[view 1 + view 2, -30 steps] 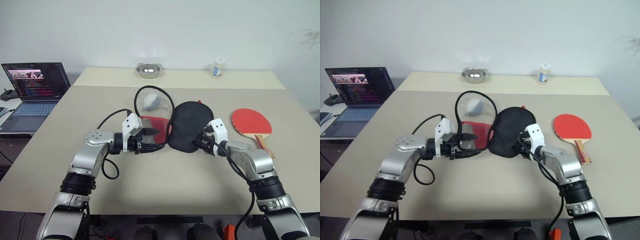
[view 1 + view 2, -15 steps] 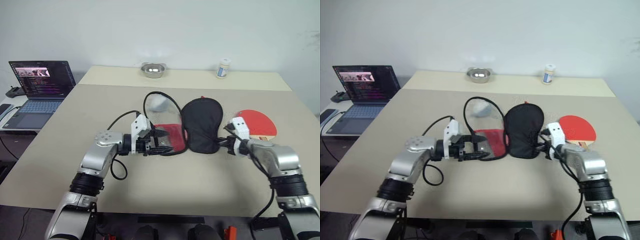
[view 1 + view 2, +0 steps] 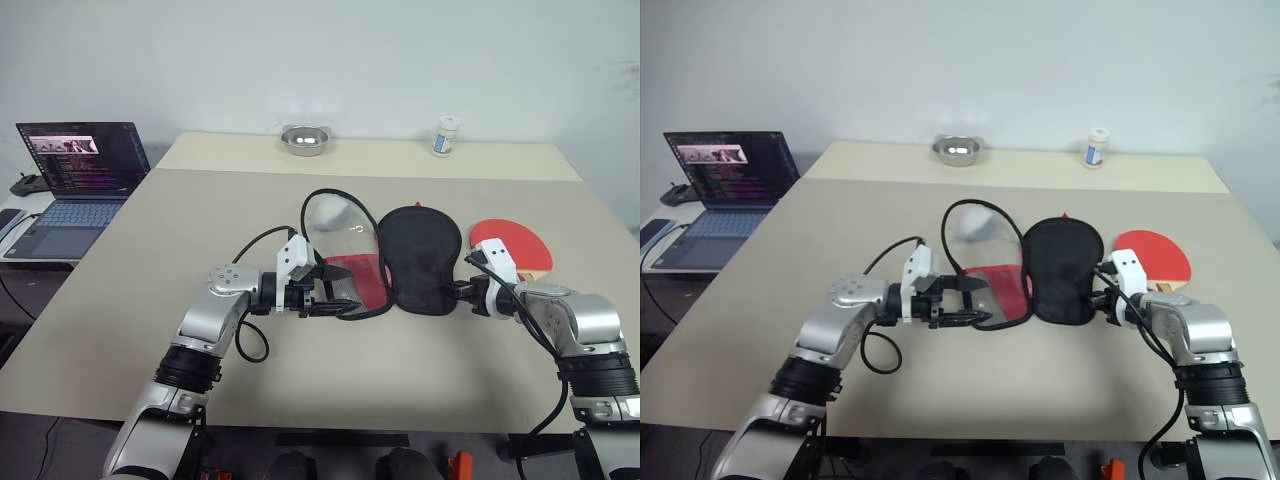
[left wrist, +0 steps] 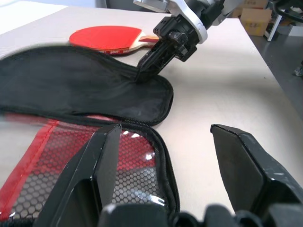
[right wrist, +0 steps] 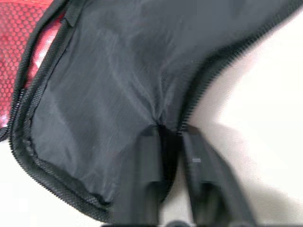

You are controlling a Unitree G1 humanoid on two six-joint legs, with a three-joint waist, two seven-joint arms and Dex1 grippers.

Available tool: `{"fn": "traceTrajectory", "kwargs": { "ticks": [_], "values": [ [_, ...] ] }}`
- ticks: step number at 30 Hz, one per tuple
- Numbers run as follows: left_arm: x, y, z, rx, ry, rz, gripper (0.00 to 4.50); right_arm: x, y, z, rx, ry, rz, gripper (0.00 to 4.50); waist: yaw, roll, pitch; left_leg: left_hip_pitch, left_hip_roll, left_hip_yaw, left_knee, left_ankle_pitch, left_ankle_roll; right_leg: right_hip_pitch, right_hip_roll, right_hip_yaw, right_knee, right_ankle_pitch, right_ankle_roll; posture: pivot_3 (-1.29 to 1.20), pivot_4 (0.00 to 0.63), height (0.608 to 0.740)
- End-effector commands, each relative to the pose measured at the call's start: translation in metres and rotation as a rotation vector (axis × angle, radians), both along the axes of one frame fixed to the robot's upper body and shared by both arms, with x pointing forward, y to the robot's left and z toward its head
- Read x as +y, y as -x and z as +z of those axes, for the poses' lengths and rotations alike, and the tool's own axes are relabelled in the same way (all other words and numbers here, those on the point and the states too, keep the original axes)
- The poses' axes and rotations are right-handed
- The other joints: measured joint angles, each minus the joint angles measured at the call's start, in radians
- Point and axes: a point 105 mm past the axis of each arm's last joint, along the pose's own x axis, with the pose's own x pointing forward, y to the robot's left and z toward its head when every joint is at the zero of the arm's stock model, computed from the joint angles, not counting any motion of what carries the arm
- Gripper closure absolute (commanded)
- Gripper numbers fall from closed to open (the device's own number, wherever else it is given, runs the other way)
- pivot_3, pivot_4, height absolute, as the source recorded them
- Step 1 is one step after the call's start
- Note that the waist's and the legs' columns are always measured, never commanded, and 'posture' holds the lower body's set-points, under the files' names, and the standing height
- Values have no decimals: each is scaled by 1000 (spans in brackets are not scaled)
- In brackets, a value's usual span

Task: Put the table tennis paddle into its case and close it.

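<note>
Robot's left gripper hangs released, jaws wide, over the red mesh half of the case, which lies unzipped and spread flat at table centre. Right gripper, at the case's 3 o'clock, pinches the black flap's rim. Paddle still outside, at the case's 2 o'clock; insertion & zipping remain. No readable writing.

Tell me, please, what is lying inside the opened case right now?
A whitish, rounded thing shows inside the case: its black flap and red mesh half lie spread on the table. The table tennis paddle still rests outside, beside it. Anything under the black flap is hidden.
</note>
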Motion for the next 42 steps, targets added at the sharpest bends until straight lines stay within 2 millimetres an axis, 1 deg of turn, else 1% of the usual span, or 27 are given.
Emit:
{"fn": "traceTrajectory", "kwargs": {
  "ticks": [1, 3, 4, 5, 6, 7, 8, 9, 11, 13, 18, 21, 24, 26, 28, 31, 33, 34, 36, 39, 42],
  "values": [
    [-6, 3, 6, -38, 9, -35, 1206, -13, -8, 29, -110, 44, -16, 2490, 0, 0, 0, 0, 0, 0, 0, 0, 0, 0, 0, 0, 0, 0, 0, 0, 150, 740],
    [-7, 4, 6, -39, 9, -38, 1206, -21, -8, 43, -149, 64, -22, 1787, 1, 0, 0, 0, 0, 0, 0, 0, 0, 0, 0, 0, 0, 0, 0, 0, 150, 740],
    [-7, 5, 6, -39, 10, -40, 1206, -30, -7, 55, -180, 68, -40, 1401, 1, 0, 0, 0, 0, 0, 0, 0, 0, 0, 0, 0, 0, 0, 0, 0, 150, 740],
    [-7, 6, 6, -39, 11, -41, 1206, -35, -6, 63, -199, 69, -52, 1042, 2, 0, 0, 0, 0, 0, 0, 0, 0, 0, 0, 0, 0, 0, 0, 0, 150, 740],
    [-8, 6, 7, -39, 12, -44, 1206, -45, -4, 72, -219, 71, -80, 701, 2, 0, 0, 0, 0, 0, 0, 0, 0, 0, 0, 0, 0, 0, 0, 0, 150, 740],
    [-10, 7, 8, -39, 12, -45, 1206, -55, -2, 76, -224, 71, -116, 356, 3, 0, 0, 0, 0, 0, 0, 0, 0, 0, 0, 0, 0, 0, 0, 0, 150, 740],
    [-11, 8, 9, -40, 12, -46, 1206, -66, 0, 75, -218, 78, -155, 19, 3, 0, 0, 0, 0, 0, 0, 0, 0, 0, 0, 0, -1, 0, 0, 0, 150, 740],
    [-13, 9, 10, -40, 12, -48, 1206, -76, 3, 73, -211, 87, -199, 19, 4, 0, 0, 0, 0, 0, 0, 0, 0, 0, 0, 0, -1, 0, 0, 0, 150, 740],
    [-15, 11, 13, -38, 13, -52, 1206, -95, 6, 62, -190, 116, -297, 19, 4, 0, 0, 0, 0, 0, 0, 0, 0, 0, 0, 0, -1, 0, 0, 0, 150, 740],
    [-19, 13, 18, -41, 24, -62, 1206, -107, 9, 50, -163, 134, -368, 19, 3, 0, 0, 0, 0, 0, 0, 0, 0, 0, 0, 0, -1, 0, 0, 0, 150, 740],
    [-24, 13, 28, -65, 23, -77, 1206, -110, 9, 32, -122, 125, -417, 19, -2, 1, 1, 1, 0, 1, 0, 0, 0, 0, 0, 2, 0, 0, 0, 0, 150, 740],
    [-27, 10, 36, -92, 23, -80, 1206, -118, 6, 23, -109, 130, -467, 19, 0, 1, 1, 1, 0, 1, 0, 0, 0, 0, 1, 1, 0, 0, 0, 0, 150, 740],
    [-29, 10, 41, -113, 19, -88, 1206, -123, 3, 16, -94, 138, -475, 19, 0, 1, 1, 0, 0, 1, 0, 0, 0, 0, 1, 2, 0, 0, 0, 0, 150, 740],
    [-30, 10, 41, -116, 18, -90, 1206, -125, 2, 9, -75, 149, -479, 19, -1, 1, 1, 0, 0, 2, 0, 0, 0, 0, 1, 2, -1, 0, 0, 0, 150, 740],
    [-28, 9, 39, -114, 18, -87, 1206, -124, 0, 4, -64, 107, -477, 19, -3, 1, 1, 1, 0, 2, 0, 0, 0, 0, 1, 2, -1, 0, 0, 0, 150, 740],
    [-26, 7, 34, -108, 18, -77, 1206, -125, -3, -2, -57, 86, -481, 19, -3, 1, 1, 1, 0, 2, 0, 0, 0, 0, 1, 2, 0, 0, 0, 0, 150, 740],
    [-22, 6, 26, -101, 9, -72, 1206, -124, -5, -3, -57, 90, -470, 19, -4, 1, 0, 1, 0, 2, 0, 0, 0, 0, 1, 3, 0, 0, 0, 0, 150, 740],
    [-21, 6, 24, -99, 8, -69, 1206, -123, -6, -4, -56, 91, -465, 193, -4, 1, 0, 1, 0, 2, 0, 0, 0, 1, 1, 3, 0, 0, 0, 0, 150, 740],
    [-19, 4, 21, -99, 9, -65, 1206, -122, -7, -6, -51, 97, -464, 680, -5, 1, 0, 2, 0, 3, 0, 1, 1, 1, 1, 3, 0, 0, 1, 0, 150, 740],
    [-18, 3, 19, -101, 10, -62, 1206, -125, -8, -7, -51, 94, -490, 1692, -8, 1, 0, 2, 0, 3, 0, 1, 1, 1, 1, 3, 0, 0, 1, 0, 150, 740],
    [-17, 3, 18, -98, 11, -52, 1206, -130, -12, -1, -83, 88, -544, 2722, -16, 1, 0, 2, 0, 3, 0, 1, 1, 1, 1, 4, 0, 0, 1, 0, 150, 740]
  ]
}}
